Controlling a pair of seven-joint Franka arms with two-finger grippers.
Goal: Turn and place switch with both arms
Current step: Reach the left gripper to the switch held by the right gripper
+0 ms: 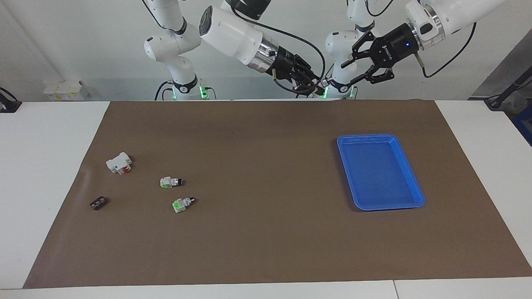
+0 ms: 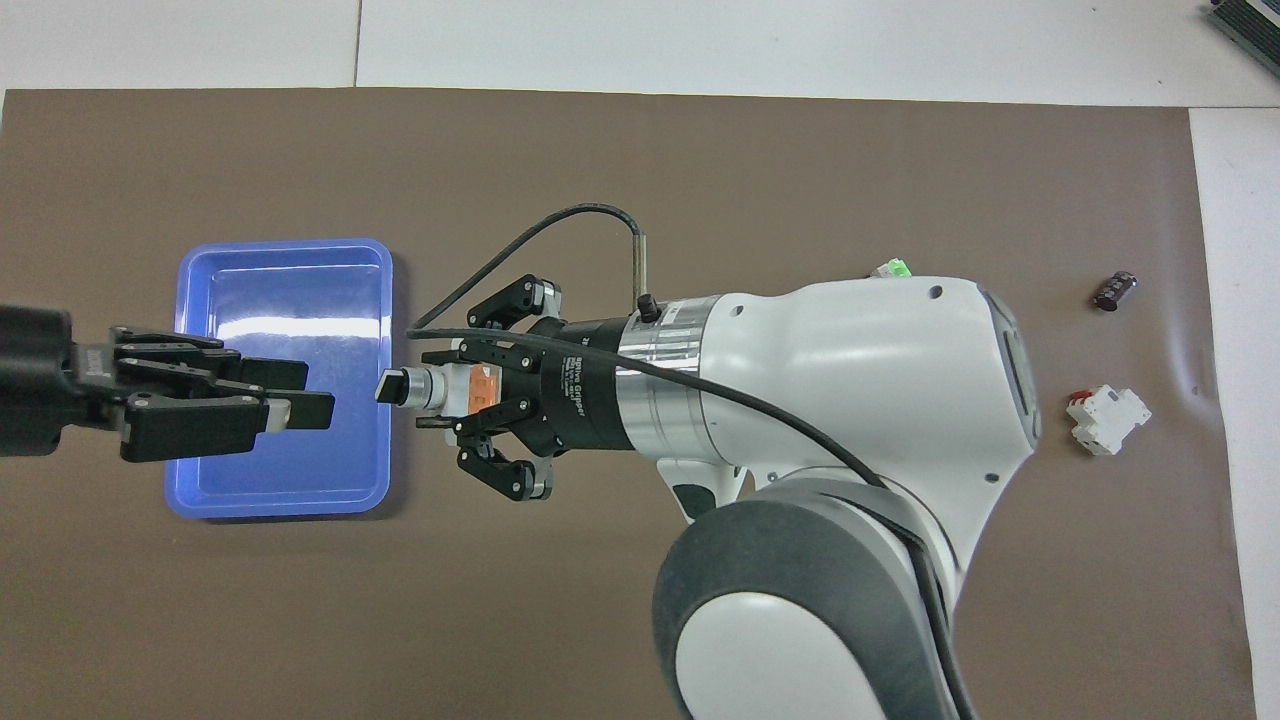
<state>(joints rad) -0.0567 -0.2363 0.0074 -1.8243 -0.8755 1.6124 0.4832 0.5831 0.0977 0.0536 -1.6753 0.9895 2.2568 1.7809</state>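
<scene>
Gripping switch [image 2: 432, 388], R gripper [image 2: 462, 390] lettering unreadable

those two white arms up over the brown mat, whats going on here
The right arm's pincer is shut on a small white-grey switch with an orange block, held in the air with its black knob end pointing at the left arm's pincer. The left one hangs over the blue plastic tray, level with the switch and not touching it. Two green-block switches lie on the mat, untouched.
</scene>
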